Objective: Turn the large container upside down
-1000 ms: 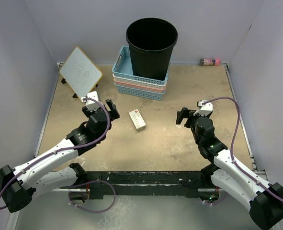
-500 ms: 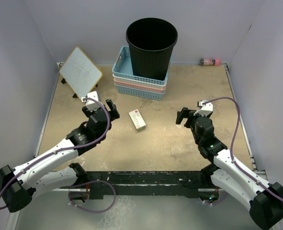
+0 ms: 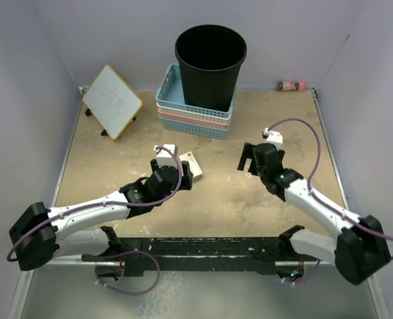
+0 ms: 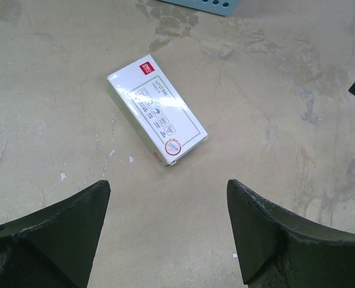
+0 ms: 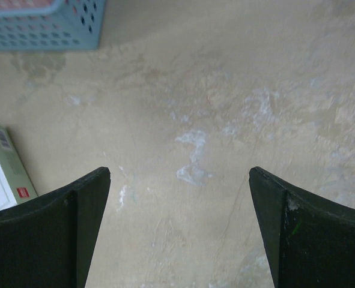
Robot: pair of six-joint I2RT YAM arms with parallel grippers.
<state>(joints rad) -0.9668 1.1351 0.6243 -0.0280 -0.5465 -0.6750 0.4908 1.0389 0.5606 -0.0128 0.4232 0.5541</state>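
As the large container [image 3: 210,63] stands upright in the stacked baskets [image 3: 166,94], well apart, the left gripper [image 4: 168,186] and right gripper [image 5: 178,174] are held spread and empty, presumably for a two-sided grasp

The left arm [image 3: 90,212] and right arm [image 3: 316,203] are wearing smooth white shells between black joints; a purple cable [image 3: 316,149] is looping along each one; a small white camera block [image 3: 272,136] is sitting on each wrist; bulky black motor housings [image 3: 31,232] are capping the rear ends; the left gripper [image 4: 167,186] and right gripper [image 5: 178,174] are ending in matte black wedge fingers [image 4: 57,234], scuffed pale along their edges.
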